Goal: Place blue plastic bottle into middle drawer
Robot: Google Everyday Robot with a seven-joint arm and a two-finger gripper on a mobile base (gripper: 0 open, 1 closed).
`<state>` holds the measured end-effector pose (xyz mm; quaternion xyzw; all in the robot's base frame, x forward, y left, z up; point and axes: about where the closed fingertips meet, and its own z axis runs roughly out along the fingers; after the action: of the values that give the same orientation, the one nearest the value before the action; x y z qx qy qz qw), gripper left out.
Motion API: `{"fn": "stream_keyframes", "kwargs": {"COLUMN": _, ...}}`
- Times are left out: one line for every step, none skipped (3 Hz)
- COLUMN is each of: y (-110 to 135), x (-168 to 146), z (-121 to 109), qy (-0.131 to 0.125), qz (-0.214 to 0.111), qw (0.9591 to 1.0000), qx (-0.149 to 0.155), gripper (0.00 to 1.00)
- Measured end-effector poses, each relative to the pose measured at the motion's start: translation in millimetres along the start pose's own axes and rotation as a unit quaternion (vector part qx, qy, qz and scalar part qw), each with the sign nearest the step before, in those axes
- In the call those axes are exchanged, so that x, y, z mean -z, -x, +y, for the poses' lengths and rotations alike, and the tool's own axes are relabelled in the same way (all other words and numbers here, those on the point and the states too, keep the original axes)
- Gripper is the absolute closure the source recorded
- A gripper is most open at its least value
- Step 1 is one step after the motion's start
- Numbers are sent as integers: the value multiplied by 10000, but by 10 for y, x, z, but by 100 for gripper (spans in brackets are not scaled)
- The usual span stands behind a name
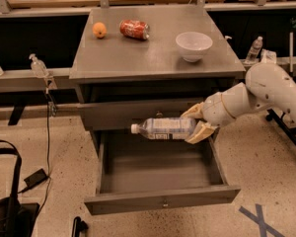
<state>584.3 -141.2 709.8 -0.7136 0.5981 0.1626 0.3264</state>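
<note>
The blue plastic bottle, clear with a white cap pointing left and a pale label, lies on its side in the air. My gripper is shut on its base end, cream fingers above and below it. It hangs over the back of the open middle drawer, a wide shallow grey drawer pulled far out, with a small metal knob on its front. The drawer's inside shows only plain grey floor.
The grey cabinet top holds an orange, a crushed red can and a white bowl. The shut upper drawer front is just behind the bottle. A black bag and cables lie at the left.
</note>
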Motion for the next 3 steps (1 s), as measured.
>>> {"fn": "stream_keyframes", "kwargs": {"y": -675, "x": -517, "z": 295, "qy": 133, "qz": 185, "qw": 9997, "qx": -130, "gripper": 100}}
{"fn": "stream_keyframes", "kwargs": {"y": -1175, "x": -954, "z": 400, "qy": 197, "qz": 440, "qw": 9987, "qx": -177, "gripper": 100}}
{"fn": "stream_keyframes", "kwargs": {"y": -1490, "x": -1326, "z": 346, "qy": 213, "qz": 641, "qw": 9975, "qx": -191, "gripper": 100}}
